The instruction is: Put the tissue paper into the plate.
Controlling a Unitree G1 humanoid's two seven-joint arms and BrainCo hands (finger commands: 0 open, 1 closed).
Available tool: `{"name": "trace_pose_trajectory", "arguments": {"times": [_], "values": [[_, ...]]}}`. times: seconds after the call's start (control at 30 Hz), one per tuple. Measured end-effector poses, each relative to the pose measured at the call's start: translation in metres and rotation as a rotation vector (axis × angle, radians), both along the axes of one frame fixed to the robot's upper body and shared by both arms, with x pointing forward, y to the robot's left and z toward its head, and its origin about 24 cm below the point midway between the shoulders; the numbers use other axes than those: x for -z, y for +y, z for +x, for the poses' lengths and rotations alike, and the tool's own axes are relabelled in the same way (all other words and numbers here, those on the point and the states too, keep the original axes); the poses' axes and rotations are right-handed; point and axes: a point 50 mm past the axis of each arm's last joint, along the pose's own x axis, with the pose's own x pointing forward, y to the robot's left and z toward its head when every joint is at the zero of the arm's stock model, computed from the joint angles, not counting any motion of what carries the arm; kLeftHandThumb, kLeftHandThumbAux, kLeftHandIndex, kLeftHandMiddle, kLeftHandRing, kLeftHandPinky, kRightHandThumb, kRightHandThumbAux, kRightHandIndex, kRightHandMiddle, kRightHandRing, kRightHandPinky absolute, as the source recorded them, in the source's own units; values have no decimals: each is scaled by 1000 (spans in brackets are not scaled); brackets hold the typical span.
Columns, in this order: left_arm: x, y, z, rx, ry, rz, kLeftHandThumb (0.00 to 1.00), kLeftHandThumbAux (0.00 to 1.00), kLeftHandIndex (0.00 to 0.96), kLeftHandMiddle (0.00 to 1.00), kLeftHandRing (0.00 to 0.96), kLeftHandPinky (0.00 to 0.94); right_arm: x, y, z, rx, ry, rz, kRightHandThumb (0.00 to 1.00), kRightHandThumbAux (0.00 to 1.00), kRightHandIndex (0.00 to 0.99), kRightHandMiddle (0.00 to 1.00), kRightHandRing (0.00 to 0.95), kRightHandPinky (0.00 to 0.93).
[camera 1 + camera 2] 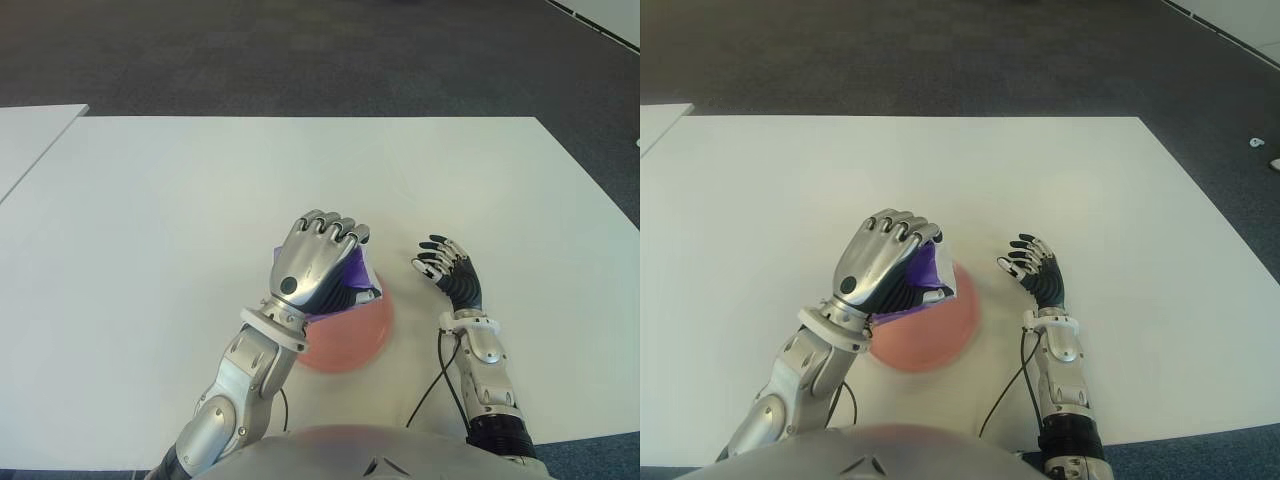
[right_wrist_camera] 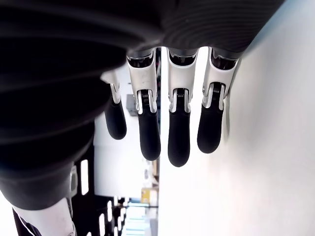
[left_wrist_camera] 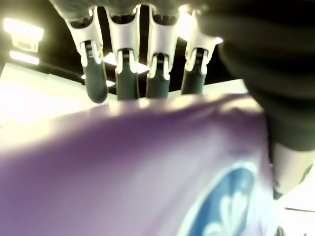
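My left hand point(image 1: 318, 262) is curled around a purple tissue paper pack point(image 1: 358, 275), holding it over the far part of a pink plate point(image 1: 350, 340). In the left wrist view the purple pack point(image 3: 147, 167) with a blue emblem fills the frame under my fingers point(image 3: 127, 73). Whether the pack touches the plate is hidden by the hand. My right hand point(image 1: 448, 268) shows to the right of the plate, fingers relaxed and holding nothing, as its wrist view confirms.
The white table point(image 1: 200, 190) spreads wide ahead and to both sides. A second white table edge point(image 1: 25, 135) shows at the far left. Dark carpet point(image 1: 300, 50) lies beyond. A black cable point(image 1: 435, 375) runs by my right forearm.
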Motion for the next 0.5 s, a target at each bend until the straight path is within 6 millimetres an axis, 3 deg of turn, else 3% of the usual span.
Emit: {"name": "trace_pose_trajectory", "arguments": {"times": [0.2, 0.5], "values": [[2, -1, 0, 13, 7, 8, 857, 662, 409, 540, 841, 778, 0, 1, 0, 9, 6, 8, 320, 773, 258, 356, 395, 408], [15, -3, 2, 18, 56, 20, 856, 663, 407, 539, 844, 830, 0, 3, 0, 37, 0, 33, 358, 778, 275, 366, 400, 413]]}}
